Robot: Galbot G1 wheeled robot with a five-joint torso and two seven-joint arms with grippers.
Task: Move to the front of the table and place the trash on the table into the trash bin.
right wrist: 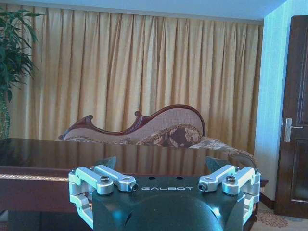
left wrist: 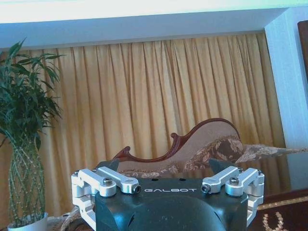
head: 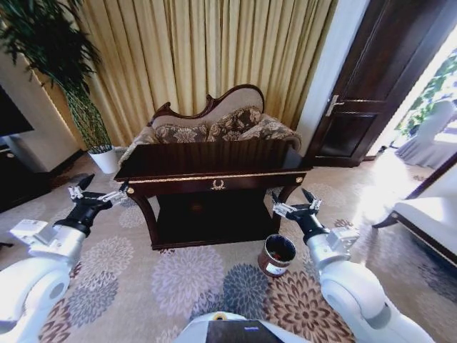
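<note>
Brown and cylindrical, the trash bin (head: 276, 255) is standing upright on the patterned carpet (head: 178, 282), just in front of the table's right front leg and close to the right arm. Its mouth is facing up; the interior is showing dark with some glints, and whether anything is lying inside cannot be told.

Dark glossy wood is forming the table (head: 214, 166), which is sitting squarely ahead of the robot, with gold trim along its front edge and a gold emblem at the centre. Its top is reflecting the sofa behind it, and no trash items can be made out on that surface from the head view. In the right wrist view the tabletop (right wrist: 57, 151) is likewise showing as a bare reflective plane.

Right gripper (head: 295, 201) is hovering near the table's right front corner, above and beside the bin, fingers spread wide and holding nothing. Left gripper (head: 98, 189) is hovering off the table's left front corner, fingers also spread wide, empty and touching nothing.

Behind the table, an ornate sofa (head: 214, 125) is standing against gold curtains (head: 200, 50), with a potted plant (head: 75, 86) to the left and a dark door (head: 378, 78) to the right.
</note>
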